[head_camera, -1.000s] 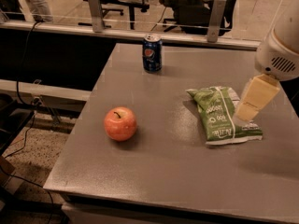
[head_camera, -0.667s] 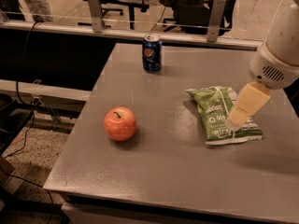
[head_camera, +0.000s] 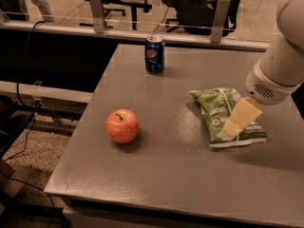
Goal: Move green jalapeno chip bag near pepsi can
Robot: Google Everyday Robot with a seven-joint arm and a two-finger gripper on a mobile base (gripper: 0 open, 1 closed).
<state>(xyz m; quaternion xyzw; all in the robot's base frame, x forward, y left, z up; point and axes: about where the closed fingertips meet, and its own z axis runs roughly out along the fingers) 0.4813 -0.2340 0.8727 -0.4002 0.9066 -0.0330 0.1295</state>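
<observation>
The green jalapeno chip bag (head_camera: 216,109) lies flat on the right part of the grey table (head_camera: 161,175), its long side running front to back. The pepsi can (head_camera: 155,54) stands upright near the table's far edge, well apart from the bag, to its back left. My gripper (head_camera: 232,128), cream-coloured below a white arm, hangs over the front right part of the bag, very close to its surface. It holds nothing that I can see.
A red-orange apple (head_camera: 122,126) sits on the left part of the table, in front of the can. A rail with metal posts (head_camera: 97,4) runs behind the table. Office chairs stand beyond it. The table's left edge drops to the floor and cables.
My gripper has moved down over the bag's front right part. The bag, can and apple have not moved.
</observation>
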